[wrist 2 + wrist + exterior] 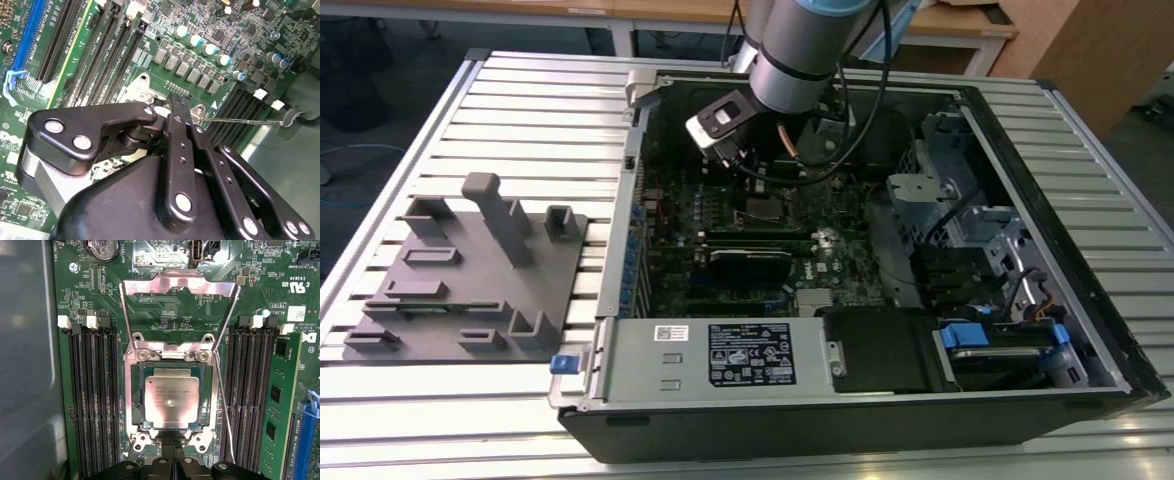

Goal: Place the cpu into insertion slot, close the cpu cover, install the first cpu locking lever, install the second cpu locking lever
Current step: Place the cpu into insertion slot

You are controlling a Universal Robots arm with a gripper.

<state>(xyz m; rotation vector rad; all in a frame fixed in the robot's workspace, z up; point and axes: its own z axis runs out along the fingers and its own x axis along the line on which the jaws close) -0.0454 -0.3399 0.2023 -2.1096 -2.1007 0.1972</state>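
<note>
Slatted metal bench (520,110) bears one open computer case (854,430), with one grey fixture block (467,280) at the exterior view's left. One cpu (171,401) lies flat in the insertion slot (136,400), metal top up, its square edges parallel to the rim. One cpu cover (180,284) stands raised, hinged on the slot's side away from the gripper (173,441). One thin lever rod (223,410) runs lengthwise beside the slot, parallel to the memory slots (95,400). Gripper fingers are pressed together, holding nothing, at the slot's edge.

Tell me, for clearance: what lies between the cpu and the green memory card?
In the first wrist view: the insertion slot rim, a thin wire lever, empty memory slots.
</note>
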